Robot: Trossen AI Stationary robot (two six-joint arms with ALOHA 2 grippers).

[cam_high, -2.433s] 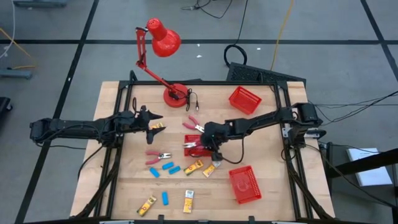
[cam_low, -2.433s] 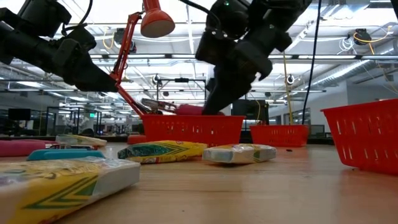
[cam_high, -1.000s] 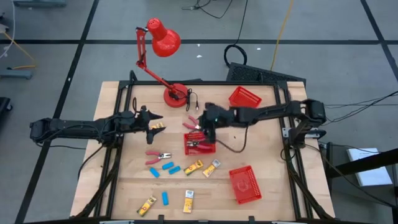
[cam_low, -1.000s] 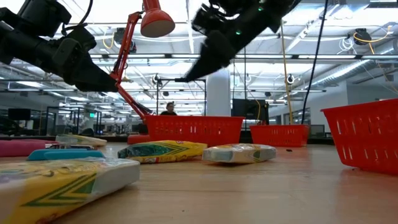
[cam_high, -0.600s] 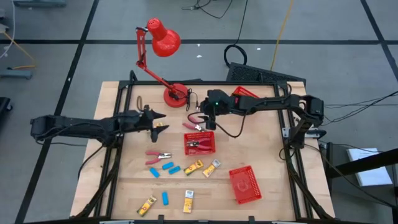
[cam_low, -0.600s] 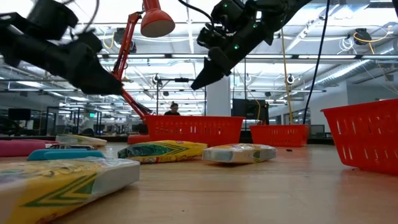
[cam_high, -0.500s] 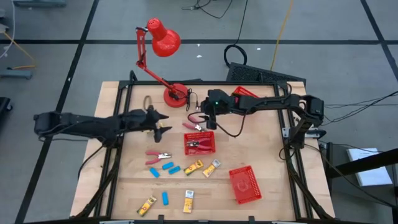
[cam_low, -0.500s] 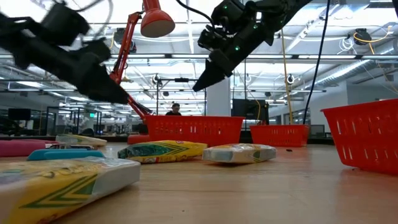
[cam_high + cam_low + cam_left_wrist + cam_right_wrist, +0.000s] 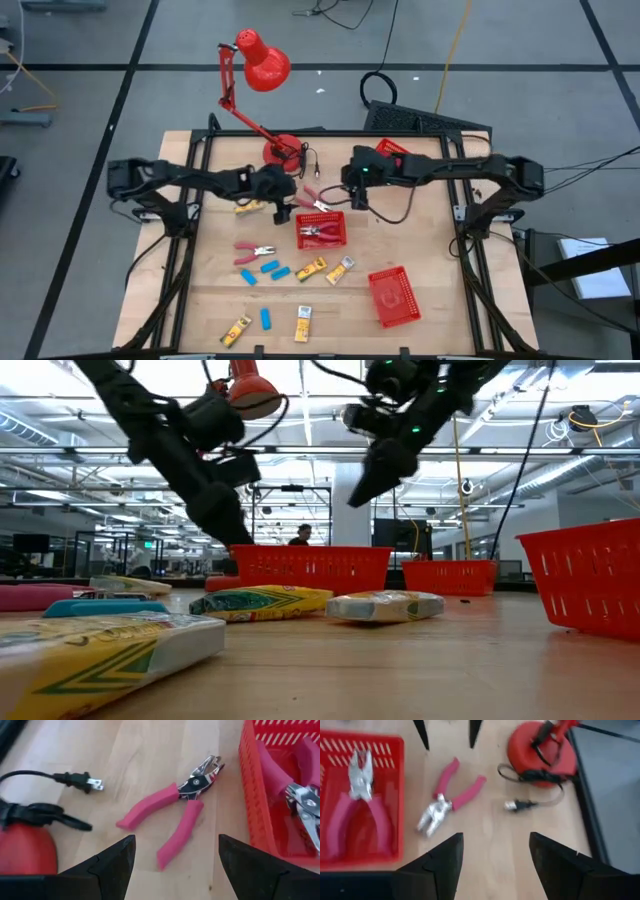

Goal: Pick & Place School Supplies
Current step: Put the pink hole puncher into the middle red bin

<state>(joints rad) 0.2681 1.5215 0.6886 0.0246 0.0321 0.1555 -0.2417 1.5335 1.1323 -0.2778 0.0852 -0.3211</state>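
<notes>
A pink-handled metal plier tool (image 9: pixel 175 810) lies flat on the wooden table just beyond the middle red basket (image 9: pixel 322 232), seen from above as pliers (image 9: pixel 312 198). My left gripper (image 9: pixel 175 865) hovers open just above and left of it, touching nothing. A second plier tool (image 9: pixel 360 795) lies inside that basket. My right gripper (image 9: pixel 492 865) hangs open and empty above the table, to the right of the loose pliers (image 9: pixel 451 790). Blue blocks (image 9: pixel 270 268) and yellow packets (image 9: pixel 311 268) lie nearer the front edge.
The red lamp's base (image 9: pixel 280 152) with its cord and plug (image 9: pixel 80 781) stands just beyond the pliers. Two more red baskets sit at far right (image 9: pixel 393 158) and near right (image 9: pixel 392 295). Another pink tool (image 9: pixel 252 250) lies just beyond the blocks.
My left gripper has swung from the table's left side toward its right and come down low beside the loose pliers, staying open. My right gripper has risen off the middle basket and drifted toward the far right, also open. The pliers it held now lie in that basket; nothing else on the table has moved.
</notes>
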